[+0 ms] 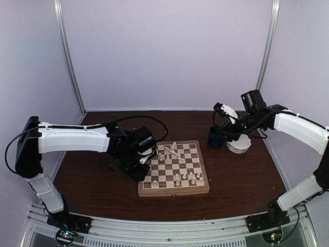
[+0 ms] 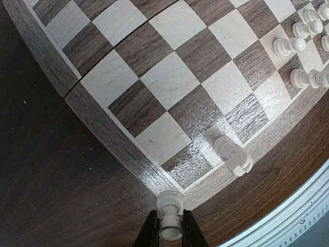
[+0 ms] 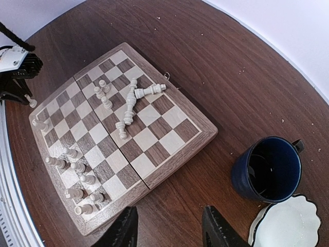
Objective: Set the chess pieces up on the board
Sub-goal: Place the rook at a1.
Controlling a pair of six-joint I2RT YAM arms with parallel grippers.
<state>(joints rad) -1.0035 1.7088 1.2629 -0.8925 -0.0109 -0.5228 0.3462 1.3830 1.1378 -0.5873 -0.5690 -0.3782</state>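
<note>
Mostly the chess pieces (image 3: 77,167) sit on the board (image 3: 177,167). A cluster stands along one side, a few stand further in, and several lie toppled (image 3: 133,100) across one another near the middle fold. One held piece (image 2: 169,211) is off the board, pinched between the fingers of the left gripper (image 2: 169,231), just outside the board's corner rim and over the dark table (image 2: 61,195). It is seen end-on from the wrist, so its kind cannot be told. A piece (image 2: 232,154) stands on the light square just beside the corner square. In the top view the left gripper is largely hidden under its own wrist, and the pieces there are too small to tell apart. The right gripper (image 3: 167,226) hangs well apart from the board, its fingers spread wide with nothing between them, and only their tips show at the frame's lower edge. Near it a dark blue mug (image 3: 267,170) stands just beside a white scalloped bowl (image 3: 288,226), which the frame corner cuts off.
</note>
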